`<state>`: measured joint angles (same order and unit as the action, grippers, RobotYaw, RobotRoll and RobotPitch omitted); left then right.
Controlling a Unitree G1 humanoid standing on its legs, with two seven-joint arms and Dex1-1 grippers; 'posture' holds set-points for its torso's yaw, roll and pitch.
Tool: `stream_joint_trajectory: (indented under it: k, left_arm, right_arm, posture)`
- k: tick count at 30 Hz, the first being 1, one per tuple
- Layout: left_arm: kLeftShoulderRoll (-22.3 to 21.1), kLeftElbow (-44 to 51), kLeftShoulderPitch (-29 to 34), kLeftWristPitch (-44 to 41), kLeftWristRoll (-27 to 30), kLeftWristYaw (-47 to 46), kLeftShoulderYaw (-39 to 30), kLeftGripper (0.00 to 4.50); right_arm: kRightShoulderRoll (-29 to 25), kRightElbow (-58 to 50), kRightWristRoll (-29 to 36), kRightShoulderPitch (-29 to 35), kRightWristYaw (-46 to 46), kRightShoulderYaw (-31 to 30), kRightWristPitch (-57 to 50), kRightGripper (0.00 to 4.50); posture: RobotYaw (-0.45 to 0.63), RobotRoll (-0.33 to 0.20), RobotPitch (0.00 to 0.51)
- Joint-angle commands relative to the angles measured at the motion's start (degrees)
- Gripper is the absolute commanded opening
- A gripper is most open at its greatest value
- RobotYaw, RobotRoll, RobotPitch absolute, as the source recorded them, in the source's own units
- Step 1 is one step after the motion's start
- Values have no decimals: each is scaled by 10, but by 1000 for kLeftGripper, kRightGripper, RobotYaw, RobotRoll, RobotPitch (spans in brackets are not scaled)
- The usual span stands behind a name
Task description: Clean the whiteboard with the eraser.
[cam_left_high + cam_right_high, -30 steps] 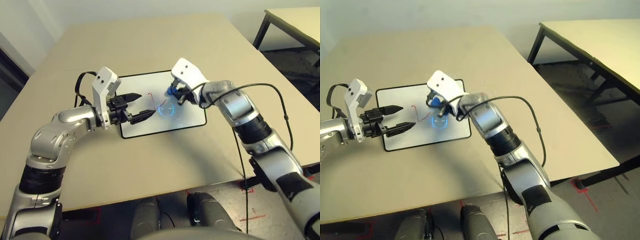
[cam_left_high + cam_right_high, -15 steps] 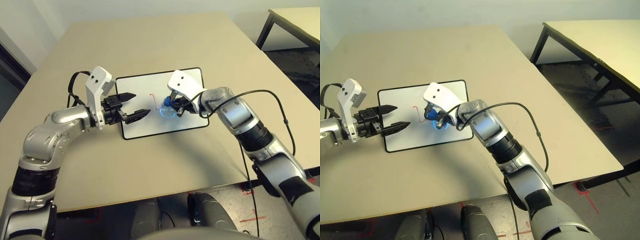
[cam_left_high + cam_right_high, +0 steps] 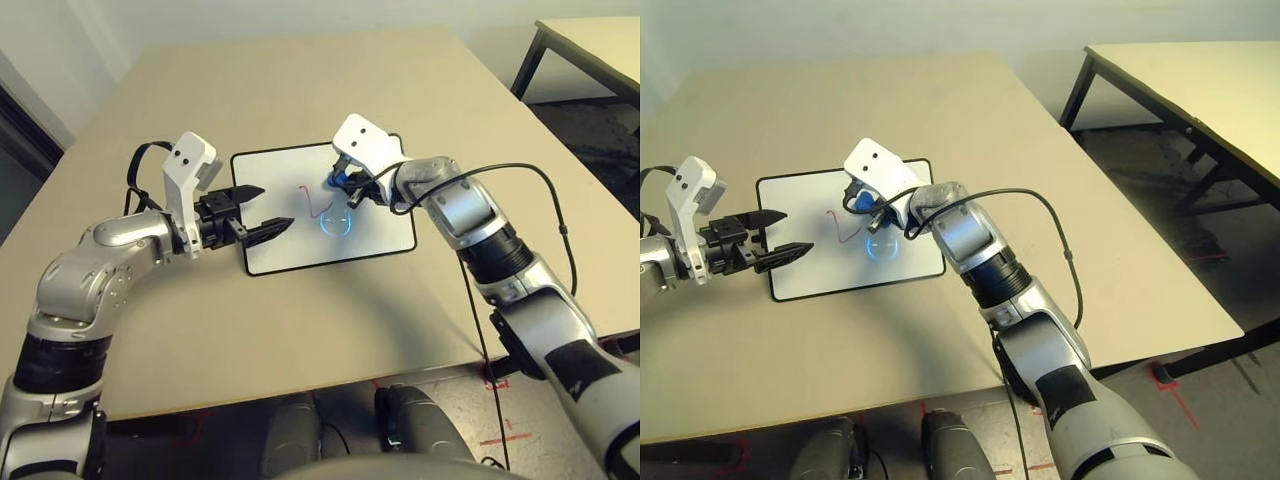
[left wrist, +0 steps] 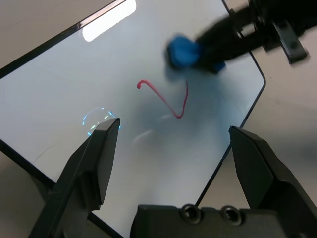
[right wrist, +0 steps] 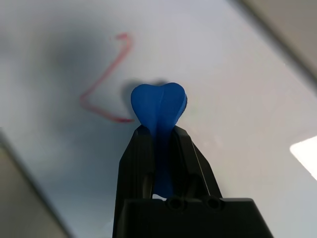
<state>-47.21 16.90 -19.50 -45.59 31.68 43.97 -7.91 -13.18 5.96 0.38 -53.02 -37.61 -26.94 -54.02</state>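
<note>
- Eraser [image 5: 158, 101]: the small blue block is clamped between the two black fingers of my right tool [image 3: 345, 190], which are shut tight on it. Its rounded end bulges out past the fingertips, so I judge it soft and compressible, light, and unlikely to slip at this squeeze.
- Hold point: the fingers grip the block along its length, leaving only the rounded end free. I judge that adequate for wiping. A grip nearer the tip would stiffen the working face, whereas a grip further back would let it fold.
- Eraser position: it sits over the whiteboard [image 3: 370, 225], just beside the right-hand end of the red scribble [image 3: 316, 200]. I cannot tell whether it presses on the surface or hangs just above it.
- Whiteboard: flat, stiff and thin, with a black frame, lying on the counter [image 3: 300, 90]. I judge the surface smooth and the board light enough to slide under a hard sideways stroke, so moderate downward pressure is advised.
- Marks remaining: the red hooked line near the board's middle; the faint bluish ring [image 3: 331, 223] nearer to me is only a reflection. I judge the cleaning incomplete.
- Left tool [image 3: 262, 213]: fingers spread apart, holding nothing, poised over the board's left edge. From there I judge it could pin the frame if the board starts to creep.
- Cable [image 3: 520, 200]: a black lead loops off my right forearm, well apart from the board.
</note>
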Motion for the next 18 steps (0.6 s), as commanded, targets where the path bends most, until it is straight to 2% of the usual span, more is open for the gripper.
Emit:
stream_joint_trajectory:
  k: [1, 5, 13, 18]
  left_arm:
    - [-8, 0, 10, -9, 0, 2, -8, 4500]
    - [-6, 3, 10, -12, 2, -1, -8, 4500]
    - [-1, 8, 16, -13, 4, -7, -5, 4500]
    - [-1, 7, 15, -14, 5, -5, -4, 4500]
  right_arm:
    - [-10, -31, 2, 24, -22, -40, -36, 385]
    - [-15, -36, -2, 25, -31, -53, -39, 384]
    - [4, 77, -17, -63, 15, 14, 29, 384]
    - [6, 85, -20, -58, 15, 12, 33, 384]
  posture:
    - [54, 0, 97]
    - [54, 0, 97]
    - [48, 0, 98]
    - [48, 0, 101]
